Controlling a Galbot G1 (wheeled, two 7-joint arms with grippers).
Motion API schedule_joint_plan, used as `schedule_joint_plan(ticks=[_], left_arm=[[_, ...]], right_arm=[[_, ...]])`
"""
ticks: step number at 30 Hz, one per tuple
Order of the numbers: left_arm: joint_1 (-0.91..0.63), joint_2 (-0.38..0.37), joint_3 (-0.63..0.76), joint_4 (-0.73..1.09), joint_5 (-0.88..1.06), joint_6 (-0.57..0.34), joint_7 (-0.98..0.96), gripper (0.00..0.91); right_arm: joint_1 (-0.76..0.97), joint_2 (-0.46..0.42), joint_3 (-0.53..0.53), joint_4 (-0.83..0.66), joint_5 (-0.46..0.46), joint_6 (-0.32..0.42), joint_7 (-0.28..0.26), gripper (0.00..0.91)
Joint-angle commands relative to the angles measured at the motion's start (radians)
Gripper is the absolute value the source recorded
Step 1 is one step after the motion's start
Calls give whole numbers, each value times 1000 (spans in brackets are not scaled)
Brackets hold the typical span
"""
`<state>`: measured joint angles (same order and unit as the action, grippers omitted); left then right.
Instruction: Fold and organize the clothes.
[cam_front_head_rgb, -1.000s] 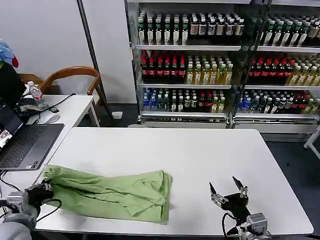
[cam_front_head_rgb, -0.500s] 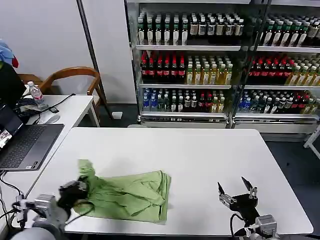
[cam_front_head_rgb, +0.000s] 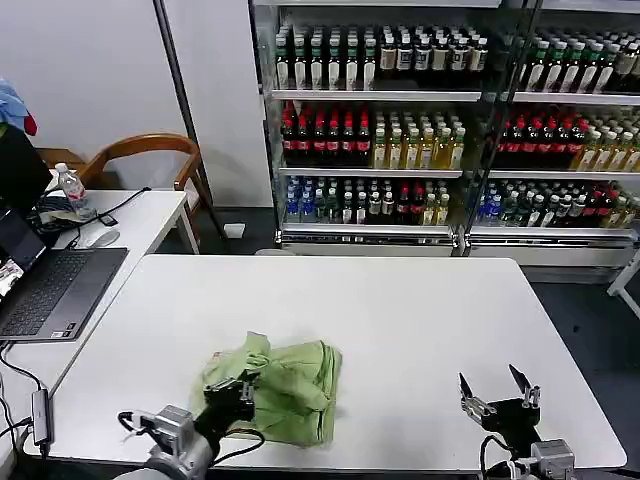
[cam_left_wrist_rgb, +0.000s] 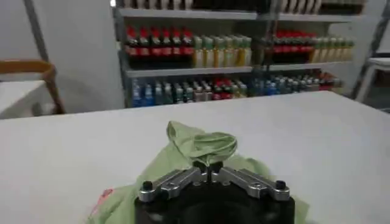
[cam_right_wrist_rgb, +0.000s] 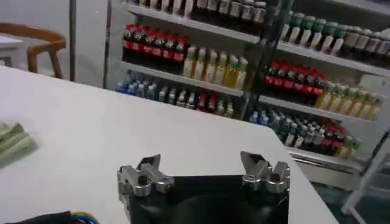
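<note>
The left pincer sits low in the head view, left of centre near the bottom edge, with its jaws clenched on a pinch of the green shirt. The left wrist view confirms it: the two fingers meet at a point and a peaked fold of cloth stands up right above them. The gathered edge is lifted off the surface and carried over the rest of the garment, which lies bunched in a rough heap in the lower middle of the frame.

Judging by the lie of the cloth, one fold is under way and not finished: the held edge has not been laid down, the pile is rumpled, not flat, and its outline is uneven. Setting the edge down, smoothing it, and any further folding are left to do. A small pinkish patch shows at the cloth's edge in the left wrist view; what it is cannot be told.

The right pincer waits in the lower right of the head view, well apart from the shirt, its fingers spread and grasping nothing.

The white worktop carries the shirt alone. A laptop rests on a second desk at the left edge, and drink shelves fill the upper background.
</note>
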<state>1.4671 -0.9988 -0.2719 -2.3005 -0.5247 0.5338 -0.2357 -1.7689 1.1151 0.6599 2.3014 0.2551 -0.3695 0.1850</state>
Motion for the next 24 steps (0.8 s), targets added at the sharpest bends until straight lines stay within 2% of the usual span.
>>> schedule_joint_plan(ticks=[1,8,9,10,11,15,24], left_arm=[[-81,-15,118,31,27,-8,11,40],[-142,-34,135,69,18,-16,8,50],[-158,-40,137,90,18,-22,9,101],[-166,-44,138,103,19,-32,10,846],[-171,-46,139,107,18,-35,10,907],[-194,-69,153,135,6,-108,14,907],[-191,-123,200,101,2,-179,64,907]], right_arm=[[-17,11,20,0,-6,-2,0,907],[-5,15,17,5,-10,-13,-1,907],[-4,15,17,5,-10,-14,-2,907],[-3,15,18,6,-10,-15,-2,907],[-3,14,18,6,-10,-15,-2,907],[-7,13,23,9,-9,-15,-5,907],[0,-2,35,7,-4,-13,-9,907]])
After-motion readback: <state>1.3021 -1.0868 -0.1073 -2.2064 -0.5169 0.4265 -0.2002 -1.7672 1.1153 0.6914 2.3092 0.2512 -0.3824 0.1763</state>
